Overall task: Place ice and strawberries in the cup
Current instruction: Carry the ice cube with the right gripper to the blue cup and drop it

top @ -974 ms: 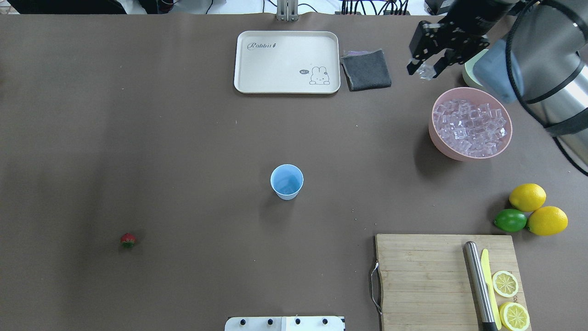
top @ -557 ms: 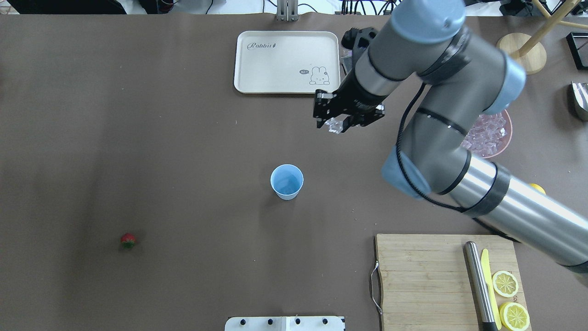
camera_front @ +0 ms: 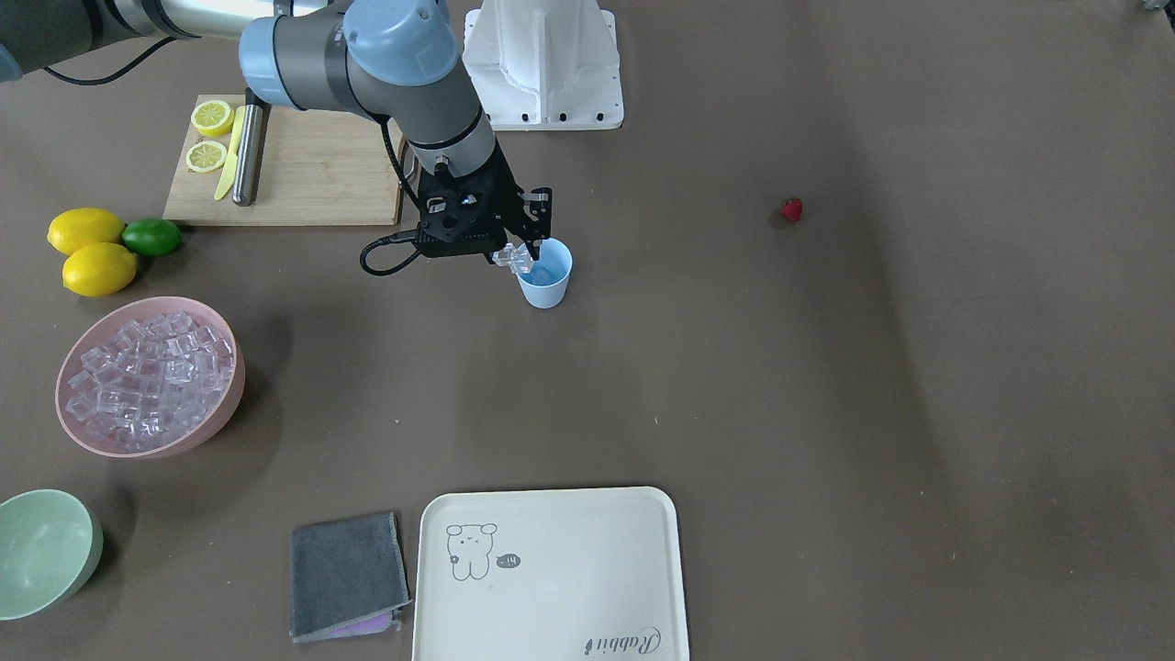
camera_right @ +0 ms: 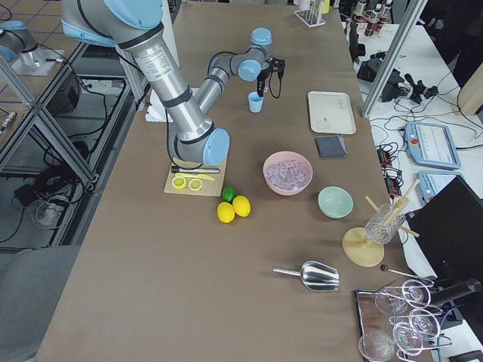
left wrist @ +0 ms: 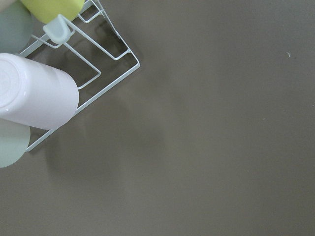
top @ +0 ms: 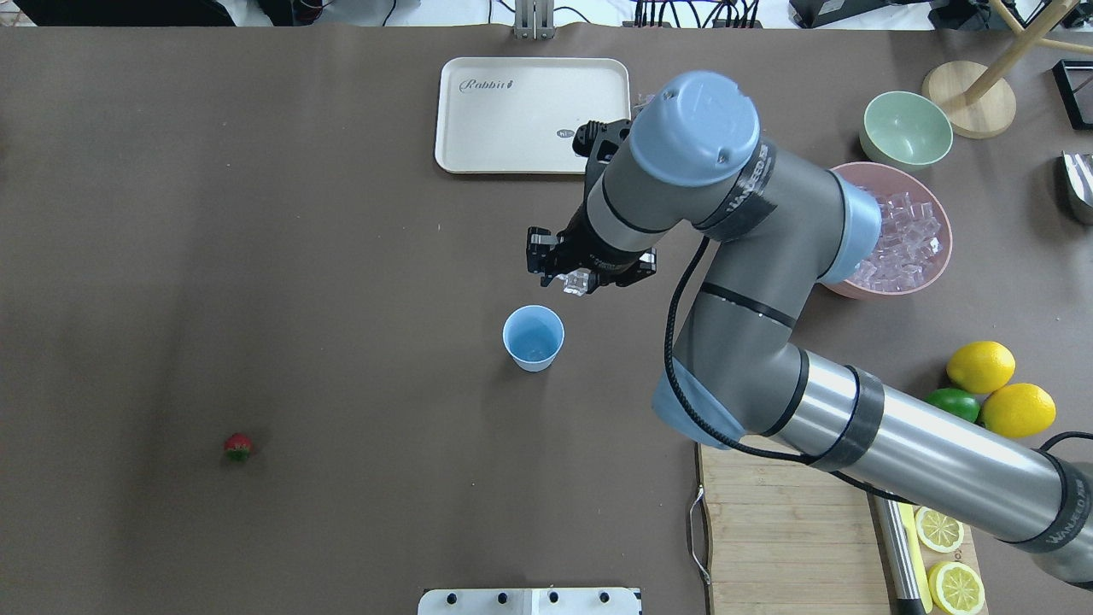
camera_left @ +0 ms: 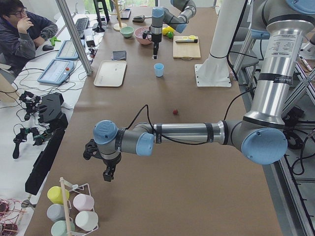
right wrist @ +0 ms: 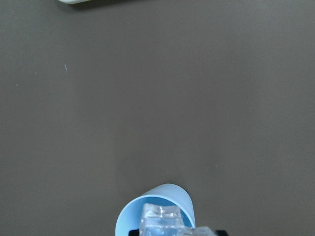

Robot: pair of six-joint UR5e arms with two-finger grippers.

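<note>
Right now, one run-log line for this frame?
phase: ice transfer | right gripper: shut on ice, above cup rim | left gripper: far off, state unclear | strawberry: on table, untouched

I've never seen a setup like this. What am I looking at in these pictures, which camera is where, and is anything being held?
This is a robot with two arms at a brown table; each arm ends in a two-fingered hand. Two pictures look down on the table, from behind the robot and from across it; two look along it from its ends; two come from wrist cameras. The right hand grips clear ice over a light blue cup, not yet released. More cubes fill the pink bowl; a strawberry lies alone on the table. The left hand hangs by a rack of cups; whether it is open cannot be told.
</note>
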